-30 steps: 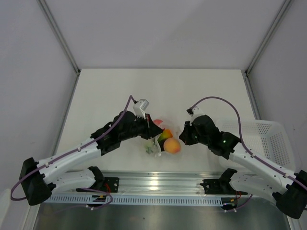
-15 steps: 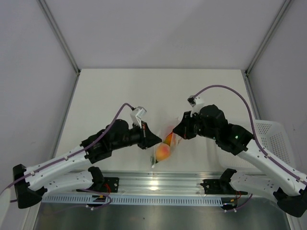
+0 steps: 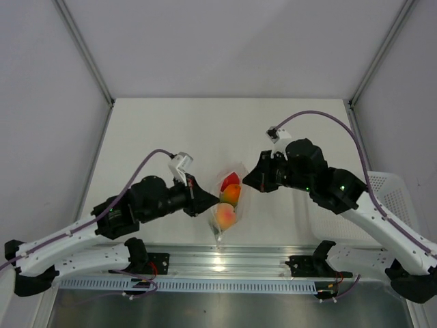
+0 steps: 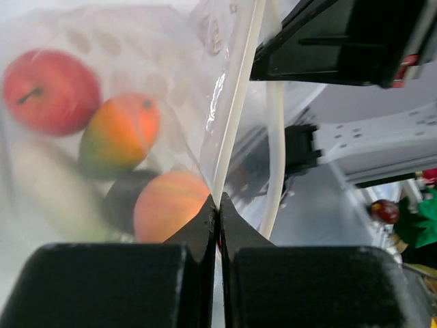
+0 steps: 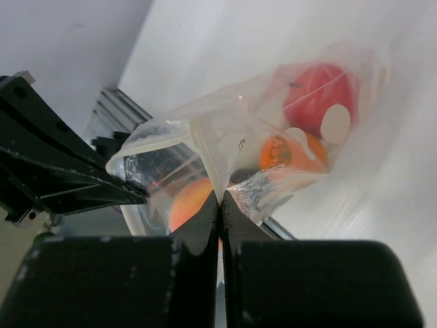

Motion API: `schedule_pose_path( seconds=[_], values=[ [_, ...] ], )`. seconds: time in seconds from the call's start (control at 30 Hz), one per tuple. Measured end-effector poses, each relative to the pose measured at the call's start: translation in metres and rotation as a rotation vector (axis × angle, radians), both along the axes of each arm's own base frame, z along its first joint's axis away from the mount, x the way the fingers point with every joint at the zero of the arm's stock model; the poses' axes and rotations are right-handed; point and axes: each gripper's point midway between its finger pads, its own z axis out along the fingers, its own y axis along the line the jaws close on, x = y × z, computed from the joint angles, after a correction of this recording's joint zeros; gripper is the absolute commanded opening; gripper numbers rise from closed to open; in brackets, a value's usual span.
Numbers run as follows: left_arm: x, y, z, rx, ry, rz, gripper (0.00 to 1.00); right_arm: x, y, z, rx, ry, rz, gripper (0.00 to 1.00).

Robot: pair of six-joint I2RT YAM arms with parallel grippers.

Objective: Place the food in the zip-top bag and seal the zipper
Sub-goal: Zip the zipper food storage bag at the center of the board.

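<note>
Reaching inward from either side, both arms bend at the elbow and meet well above the tabletop [image 3: 157, 130], with the zip-top bag [image 3: 229, 201] held between them. The left tool [image 4: 218, 208] is clenched on the zipper strip [image 4: 235, 116], and the right tool [image 5: 220, 201] pinches the opposite strip of the bag's mouth. A small printed mark [image 5: 241, 143] on the plastic is too blurred to read. Inside the bag sit a red apple [image 4: 46, 91], an orange-green mango [image 4: 117, 135] and a peach [image 4: 171, 205]. A dark piece [image 4: 126, 198] is half hidden behind them. A pale piece [image 4: 41, 184] is only a smear through the crinkled film.
</note>
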Motion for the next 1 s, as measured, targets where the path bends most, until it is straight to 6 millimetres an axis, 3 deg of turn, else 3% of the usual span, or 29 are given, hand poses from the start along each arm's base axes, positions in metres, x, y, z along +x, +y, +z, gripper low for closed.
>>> schedule_pose_path(
  seconds=[0.07,0.17,0.27,0.4,0.53,0.63,0.77,0.83,0.9,1.0],
  values=[
    [-0.005,0.006,0.029,-0.080,-0.043,-0.002,0.01,-0.006,-0.001,0.025,0.074,-0.027,0.008,0.00],
    [-0.003,0.011,0.037,-0.104,-0.063,0.022,0.01,-0.011,-0.002,0.035,0.121,-0.020,0.019,0.00],
    [0.007,0.007,0.013,-0.011,-0.035,0.058,0.00,0.002,-0.003,0.020,0.116,0.040,-0.002,0.00],
    [0.010,0.002,-0.029,0.140,0.031,0.059,0.01,0.025,-0.005,-0.021,0.043,0.157,-0.046,0.00],
    [0.007,0.003,-0.028,0.148,0.035,0.046,0.00,0.028,-0.005,-0.034,0.011,0.197,-0.036,0.00],
    [0.006,0.001,-0.006,0.129,0.013,0.028,0.01,0.026,-0.004,-0.020,0.019,0.186,-0.011,0.00],
    [0.002,-0.004,0.046,0.028,-0.036,-0.012,0.01,0.028,0.003,0.017,0.065,0.133,0.024,0.00],
    [-0.004,-0.002,0.063,-0.042,-0.056,-0.031,0.01,0.025,0.005,0.034,0.108,0.099,0.043,0.00],
    [-0.007,0.002,0.062,-0.072,-0.058,-0.029,0.00,0.018,0.006,0.043,0.142,0.096,0.067,0.00],
    [-0.004,0.005,0.042,-0.056,-0.033,0.001,0.01,0.014,0.011,0.042,0.171,0.107,0.101,0.00]
  ],
)
